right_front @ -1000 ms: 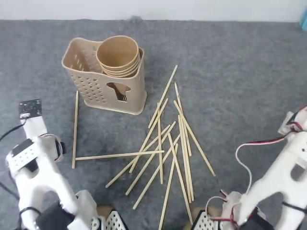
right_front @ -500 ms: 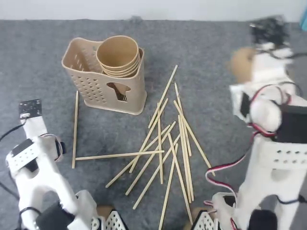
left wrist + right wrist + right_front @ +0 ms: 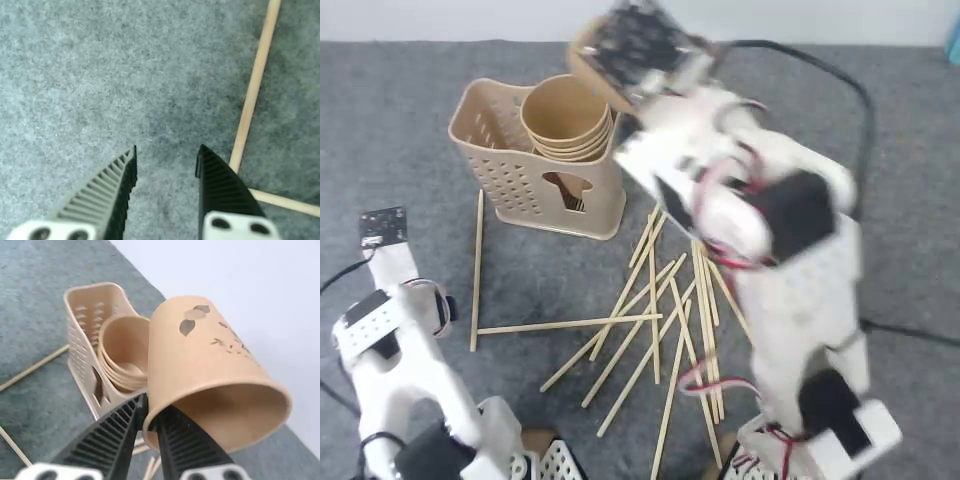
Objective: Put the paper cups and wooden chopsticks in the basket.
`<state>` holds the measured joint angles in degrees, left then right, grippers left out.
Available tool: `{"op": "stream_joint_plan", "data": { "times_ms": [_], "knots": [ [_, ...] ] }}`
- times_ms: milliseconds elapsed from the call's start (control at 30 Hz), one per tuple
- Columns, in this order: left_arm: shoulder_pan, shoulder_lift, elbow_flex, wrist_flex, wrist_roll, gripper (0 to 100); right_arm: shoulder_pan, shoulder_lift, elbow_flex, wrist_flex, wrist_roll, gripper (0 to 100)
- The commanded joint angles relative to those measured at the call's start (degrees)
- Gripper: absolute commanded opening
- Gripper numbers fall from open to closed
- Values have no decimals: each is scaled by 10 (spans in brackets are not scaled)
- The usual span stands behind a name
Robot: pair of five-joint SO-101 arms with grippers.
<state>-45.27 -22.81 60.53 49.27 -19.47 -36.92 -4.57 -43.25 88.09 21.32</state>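
Observation:
My right gripper is shut on the rim of a brown paper cup, which it holds tilted in the air just beside the beige basket. In the high view this cup shows as a brown edge above the basket's far right corner. A stack of paper cups stands inside the basket. Several wooden chopsticks lie scattered on the carpet. My left gripper hangs open over bare carpet, next to one chopstick.
The right arm stretches over the chopstick pile and hides part of it. The left arm stays at the front left. One chopstick lies left of the basket, another crosswise below it. Grey carpet covers the table.
The right arm has swung from the front right, up and across to the basket, carrying the paper cup. The left arm has kept still.

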Motion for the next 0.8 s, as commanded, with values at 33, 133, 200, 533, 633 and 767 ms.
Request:
{"op": "stream_joint_plan", "data": {
  "times_ms": [33,133,200,533,633,767],
  "knots": [
    [2,-18,0,-9,-4,187,-24,44,-67,-22,6,9],
    [2,-18,0,-9,-4,187,-24,75,-94,-9,6,9],
    [2,-18,0,-9,-4,187,-24,92,-108,2,6,9],
    [2,-18,0,-9,-4,187,-25,116,-136,51,56,50],
    [2,-18,0,-9,-4,187,-22,122,-139,56,55,125],
    [2,-18,0,-9,-4,187,-23,130,-140,48,55,138]
  ]
}}
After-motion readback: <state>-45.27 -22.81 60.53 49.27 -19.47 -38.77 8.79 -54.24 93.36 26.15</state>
